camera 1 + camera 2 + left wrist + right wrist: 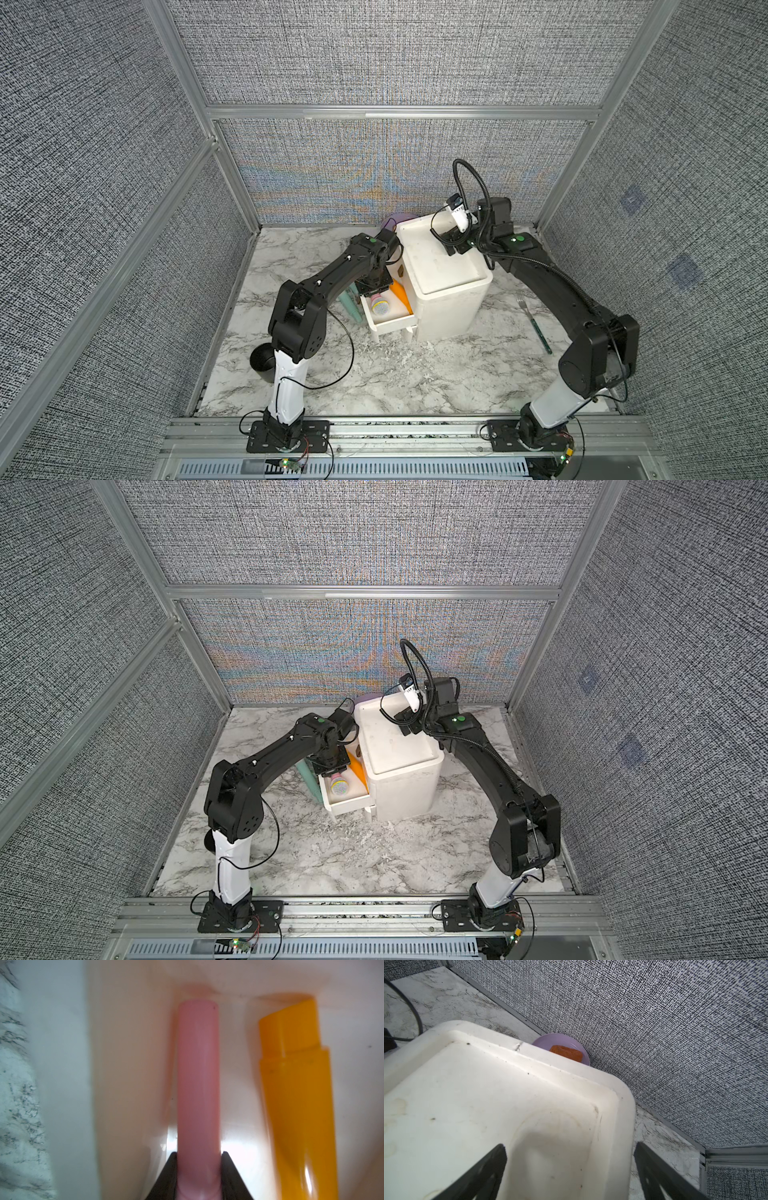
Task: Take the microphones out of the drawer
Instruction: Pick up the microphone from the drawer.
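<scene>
**Left claw pinching the pink handle inside the open drawer**

At the far left of the marble-patterned surface (374, 386), a round black cup (262, 362) is standing well apart from the work. Further right, a teal plastic piece (351, 306) is sitting just beside the pulled-out white drawer (392, 327) of the white plastic drawer cabinet (451, 307).

The left claw (199, 1153) is reaching down into that drawer. In the wrist view its black fingers (166, 1180) are pressing on both sides of the smooth pink handle of the toy microphone (197, 1074), close to where the handle widens toward the head. The microphone is lying lengthwise in the drawer, its speckled round head (380, 306) pointing at the near front wall. Whether it is resting on the drawer floor or already off it, I cannot tell. An orange plastic tube (297, 1105) is lying alongside on the right, apart from it.

The microphone is probably light, hollow and stiff. Its glossy round handle is likely to slip or swivel in a narrow pinch. Holding near the head, the likely heavier end, should keep it from tipping. A straight upward lift would clear the drawer walls and the orange tube.

Further right, the right claw (571, 1167) is hovering over the cabinet top with its fingers spread wide, holding nothing. Behind the cabinet a lilac plate (546, 1040) is carrying an orange block (566, 1053). At the far right a green-handled metal fork (536, 326) is lying on the surface.
</scene>
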Controlling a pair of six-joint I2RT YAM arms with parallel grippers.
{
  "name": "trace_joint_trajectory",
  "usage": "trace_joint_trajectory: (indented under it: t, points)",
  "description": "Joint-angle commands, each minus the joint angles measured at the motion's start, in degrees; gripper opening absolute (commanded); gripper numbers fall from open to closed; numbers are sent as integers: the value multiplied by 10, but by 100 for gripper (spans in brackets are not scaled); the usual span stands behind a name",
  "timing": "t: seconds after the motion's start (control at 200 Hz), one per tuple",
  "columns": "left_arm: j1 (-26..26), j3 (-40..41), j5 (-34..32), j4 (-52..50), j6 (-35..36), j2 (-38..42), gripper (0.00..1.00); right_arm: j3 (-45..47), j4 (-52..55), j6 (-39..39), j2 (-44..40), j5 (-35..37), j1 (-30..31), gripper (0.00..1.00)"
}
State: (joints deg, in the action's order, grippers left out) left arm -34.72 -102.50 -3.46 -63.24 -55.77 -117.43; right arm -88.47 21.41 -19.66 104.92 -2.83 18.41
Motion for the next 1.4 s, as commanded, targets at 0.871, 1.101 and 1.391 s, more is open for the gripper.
trace_joint_trajectory:
  t: [0.871, 1.101, 1.391]
  points:
    - [35, -40, -31, -53, 56, 136, 0, 11, 151, 7, 9, 12, -3, 98]
    - [100, 50, -1, -21, 70, 212, 0, 11, 151, 7, 12, 12, -3, 98]
    - [133, 144, -49, -10, 113, 267, 0, 10, 152, 7, 13, 13, -1, 98]
